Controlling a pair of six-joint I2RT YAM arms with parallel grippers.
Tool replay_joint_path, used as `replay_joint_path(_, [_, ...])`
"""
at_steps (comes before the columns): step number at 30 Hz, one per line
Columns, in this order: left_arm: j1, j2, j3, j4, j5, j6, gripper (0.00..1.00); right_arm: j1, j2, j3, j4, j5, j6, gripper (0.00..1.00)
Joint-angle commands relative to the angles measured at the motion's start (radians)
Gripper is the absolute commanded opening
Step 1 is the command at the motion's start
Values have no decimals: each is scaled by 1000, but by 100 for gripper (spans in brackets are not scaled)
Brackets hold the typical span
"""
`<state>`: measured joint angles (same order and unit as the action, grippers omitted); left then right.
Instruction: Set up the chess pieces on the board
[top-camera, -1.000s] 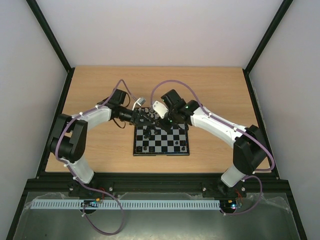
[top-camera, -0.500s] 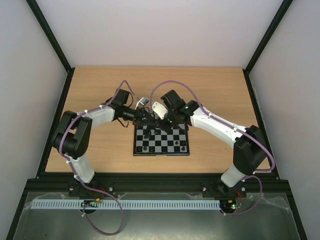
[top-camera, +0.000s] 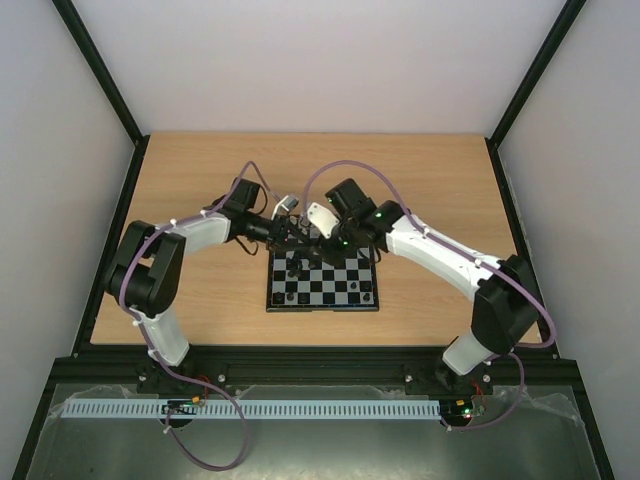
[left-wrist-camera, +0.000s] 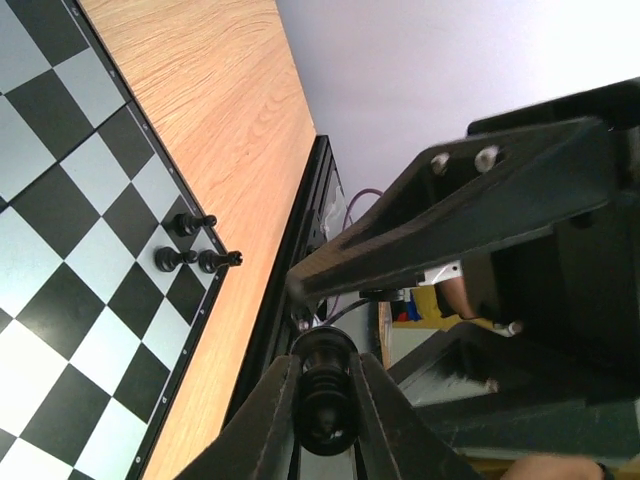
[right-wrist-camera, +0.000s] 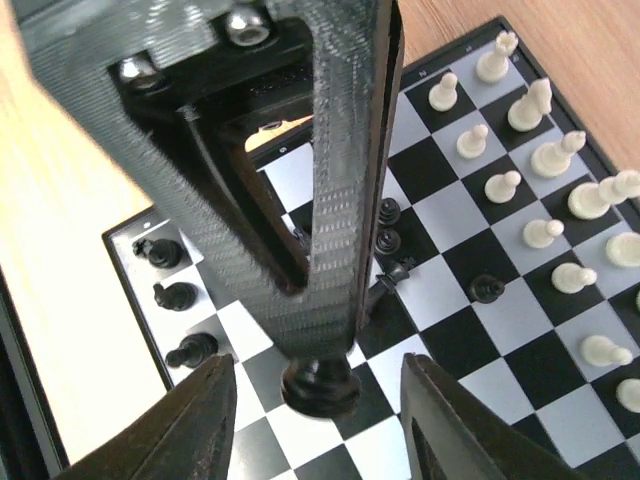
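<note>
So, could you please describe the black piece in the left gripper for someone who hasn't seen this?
Start at the board; near its far left corner the two grippers meet. The left gripper pinches one black piece between the right gripper's open fingers. It alone is clamped in fingers; the other pieces in view sit on the board.

overhead view: bright, even, diffuse light, only soft shadows. left wrist: black piece (left-wrist-camera: 325, 415) inside the left gripper (left-wrist-camera: 325, 375) reads as a soft dark mass, detail lost; wall (left-wrist-camera: 420, 60) beyond it nearly washed out. right wrist: right gripper (right-wrist-camera: 318, 400) fingers (right-wrist-camera: 170, 430) blurred up close, board (right-wrist-camera: 510, 310) beyond them sharp, mild sheen.
</note>
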<state>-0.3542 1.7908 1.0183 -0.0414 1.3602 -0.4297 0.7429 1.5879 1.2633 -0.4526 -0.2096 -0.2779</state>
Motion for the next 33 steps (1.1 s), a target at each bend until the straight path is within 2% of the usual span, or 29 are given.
replay_joint_path(1, [10, -60, 54, -200, -50, 228, 11, -82, -111, -27, -94, -98, 17, 49])
replay_joint_path(4, [1, -94, 138, -445, -241, 500, 11, -166, -184, -63, -111, -160, 56, 53])
replay_joint_path(6, [-21, -116, 174, -537, -387, 623, 11, -213, -217, -80, -123, -180, 83, 54])
replay_joint_path(9, [-68, -151, 196, -595, -563, 733, 11, -267, -250, -115, -125, -183, 127, 55])
replay_joint_path(14, [-196, -194, 207, -645, -781, 860, 12, -329, -277, -176, -80, -124, 175, 55])
replay_joint_path(25, [-462, -193, 212, -613, -1045, 1064, 11, -394, -291, -186, -38, -65, 179, 56])
replay_joint_path(33, [-510, -153, 188, -598, -1099, 1077, 11, -394, -325, -226, -34, -66, 169, 56])
